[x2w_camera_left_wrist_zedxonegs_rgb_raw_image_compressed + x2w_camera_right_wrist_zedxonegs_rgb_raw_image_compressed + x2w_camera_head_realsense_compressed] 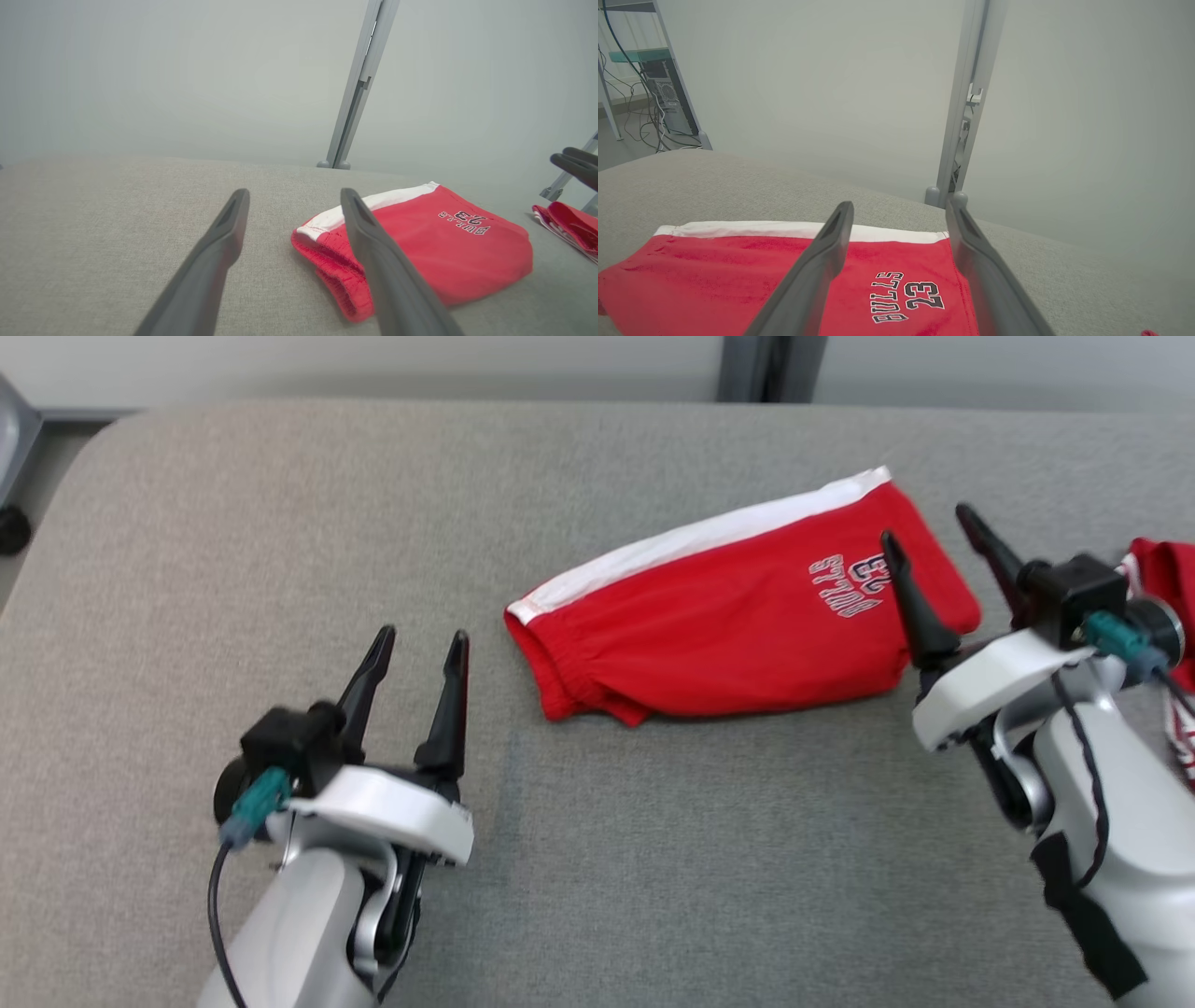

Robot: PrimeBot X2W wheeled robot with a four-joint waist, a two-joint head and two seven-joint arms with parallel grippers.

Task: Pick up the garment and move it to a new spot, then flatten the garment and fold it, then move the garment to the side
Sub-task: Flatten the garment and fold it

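The garment [728, 616] is a pair of red shorts with a white side stripe and a "BULLS 23" print, lying folded flat on the grey padded table [280, 504]. My left gripper [421, 637] hovers open to the left of the waistband end, apart from the cloth. In the left wrist view the garment [444, 247] lies just right of my open left gripper [294, 193]. My right gripper [924, 525] stands open over the printed right end, nothing between its fingers. The right wrist view looks down on the garment [714, 280] past the open right gripper [900, 203].
A second red cloth [1162, 569] lies at the table's right edge behind my right wrist, also in the left wrist view [567, 224]. A grey post [770, 364] stands behind the table's far edge. A computer and cables [663, 93] sit on the floor beyond.
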